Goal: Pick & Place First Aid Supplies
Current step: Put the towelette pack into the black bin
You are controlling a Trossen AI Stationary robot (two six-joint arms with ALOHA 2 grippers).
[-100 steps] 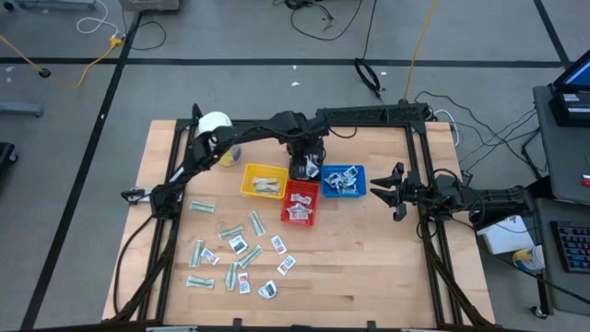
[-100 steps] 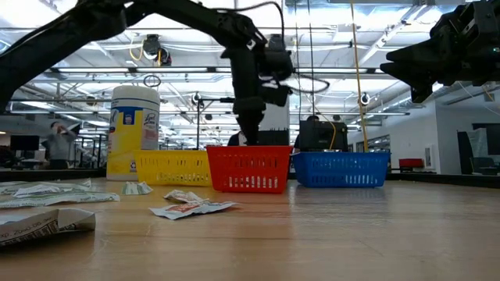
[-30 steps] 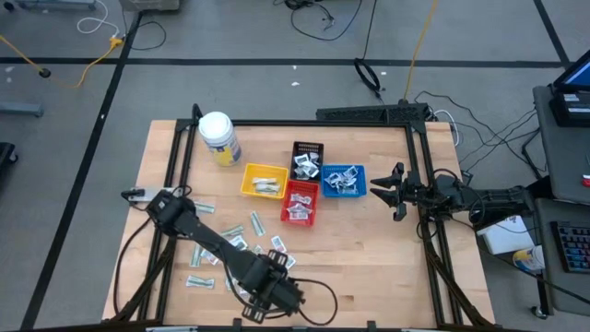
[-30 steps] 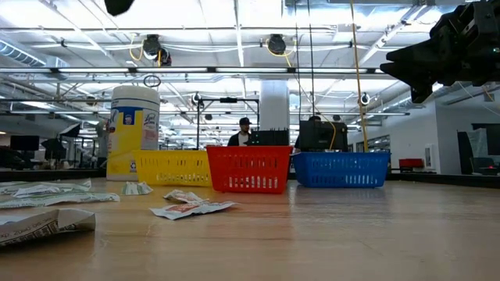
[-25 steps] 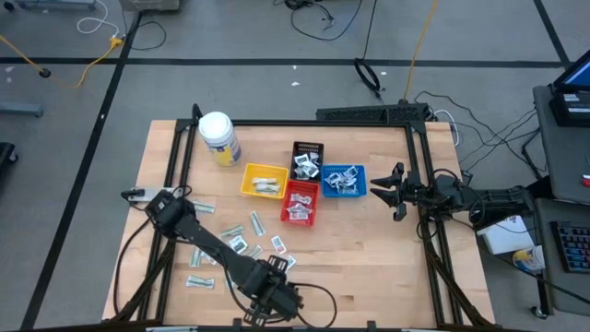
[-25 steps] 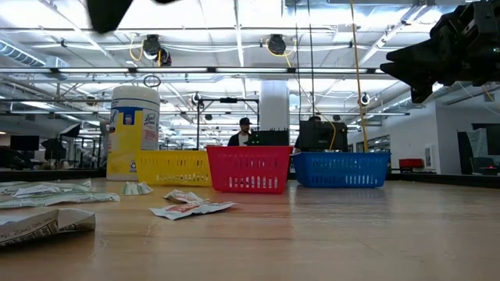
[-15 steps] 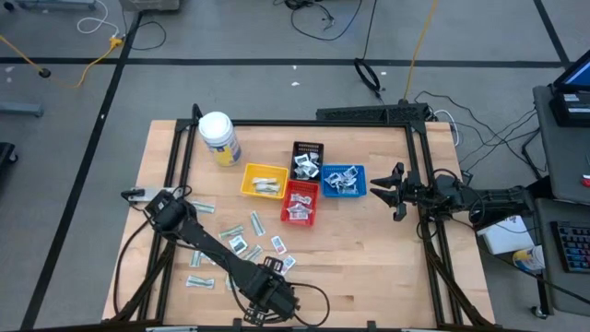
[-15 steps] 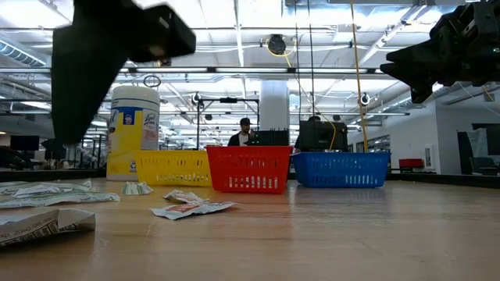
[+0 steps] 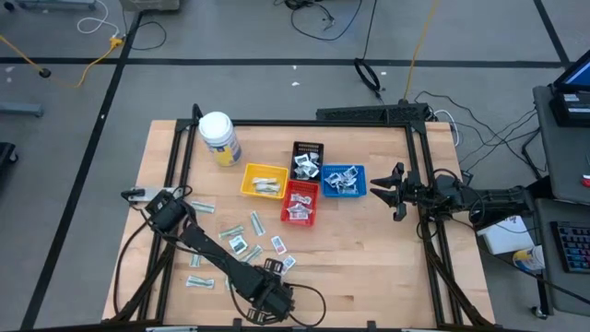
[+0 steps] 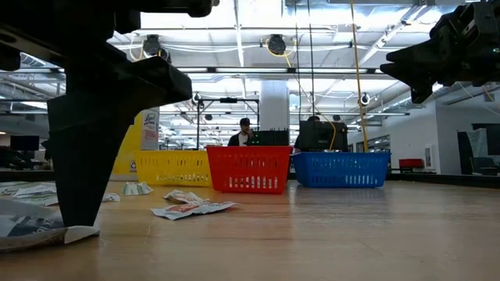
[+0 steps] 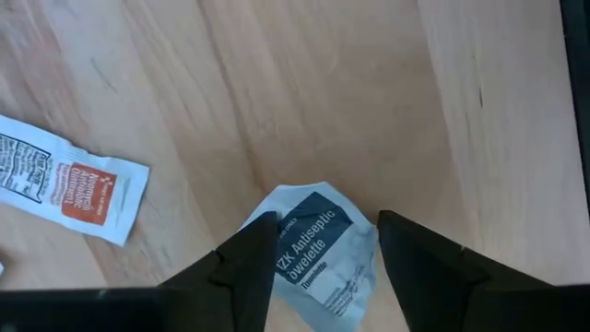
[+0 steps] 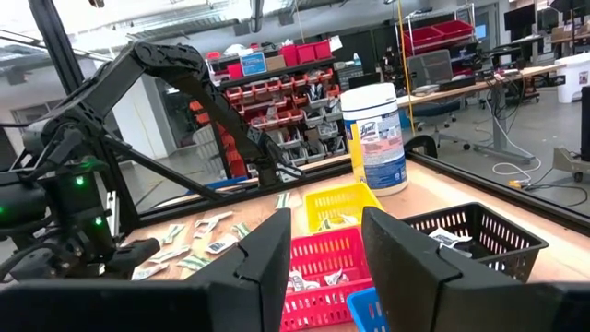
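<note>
Left gripper (image 11: 321,249), jaws parted, is straddling a white antiseptic packet (image 11: 318,254) lying on the table (image 11: 304,101), positioned to pinch it. Right gripper (image 9: 395,192), jaws spread and empty, is waiting beside the trays (image 9: 348,180).

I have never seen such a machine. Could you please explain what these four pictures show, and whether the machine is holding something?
It is a robot with two dark arms at a wooden table. One picture looks down from above, one looks level across the table, and two come from cameras on the wrists. The left gripper is down at the near edge of the table, its jaws open on either side of an antiseptic towelette packet; nothing is gripped yet. The right gripper waits above the table's right side, open and empty. More packets lie scattered on the wood. Behind them stand yellow, red, blue and black trays and a white jar.
</note>
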